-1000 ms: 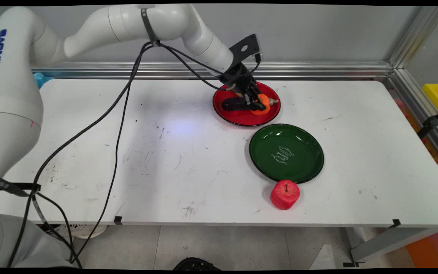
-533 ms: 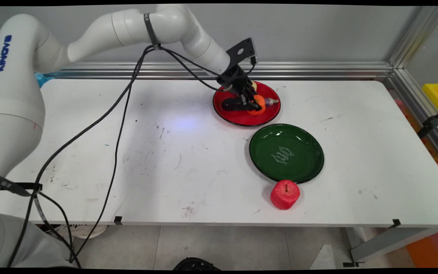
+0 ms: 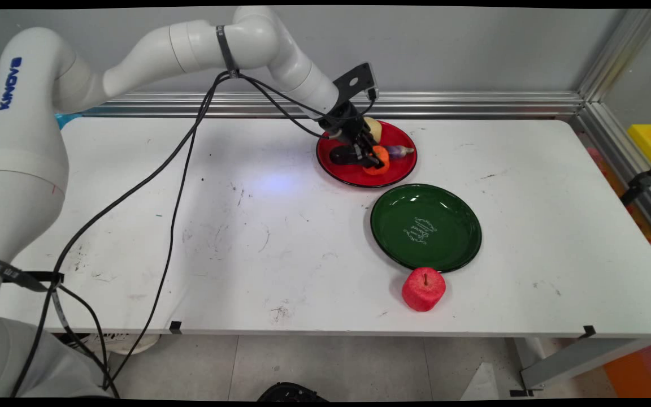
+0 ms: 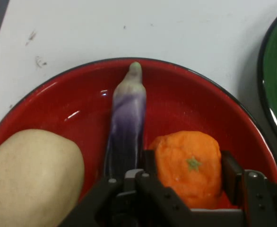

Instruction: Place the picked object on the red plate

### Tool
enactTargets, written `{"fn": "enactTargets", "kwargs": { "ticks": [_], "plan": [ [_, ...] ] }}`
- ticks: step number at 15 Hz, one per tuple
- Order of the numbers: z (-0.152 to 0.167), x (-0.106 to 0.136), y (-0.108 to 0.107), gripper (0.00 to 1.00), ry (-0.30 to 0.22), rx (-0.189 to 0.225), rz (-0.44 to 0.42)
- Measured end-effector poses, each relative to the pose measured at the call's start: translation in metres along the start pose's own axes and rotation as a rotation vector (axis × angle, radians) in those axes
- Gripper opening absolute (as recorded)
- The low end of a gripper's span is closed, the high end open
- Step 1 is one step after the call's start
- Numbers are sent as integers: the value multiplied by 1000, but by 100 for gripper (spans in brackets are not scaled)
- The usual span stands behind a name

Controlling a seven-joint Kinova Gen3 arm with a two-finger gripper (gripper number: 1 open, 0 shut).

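Gripping orange on red plate (hand view reveals eggplant)

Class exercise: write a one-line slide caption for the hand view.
Gripper shut on an orange in a red plate, beside an eggplant and potato.

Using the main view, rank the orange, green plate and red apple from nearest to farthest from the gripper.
1. Orange: between the jaws of the gripper, on the red plate.
2. Green plate: toward the table's near side.
3. Red apple: past the green plate, by the near edge.
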Motion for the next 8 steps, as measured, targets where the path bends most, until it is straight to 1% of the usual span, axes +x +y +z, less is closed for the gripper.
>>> {"fn": "enactTargets", "kwargs": {
  "ticks": [8],
  "plan": [
    [6, -6, 0, 0, -14, -26, -31]
  ]
}}
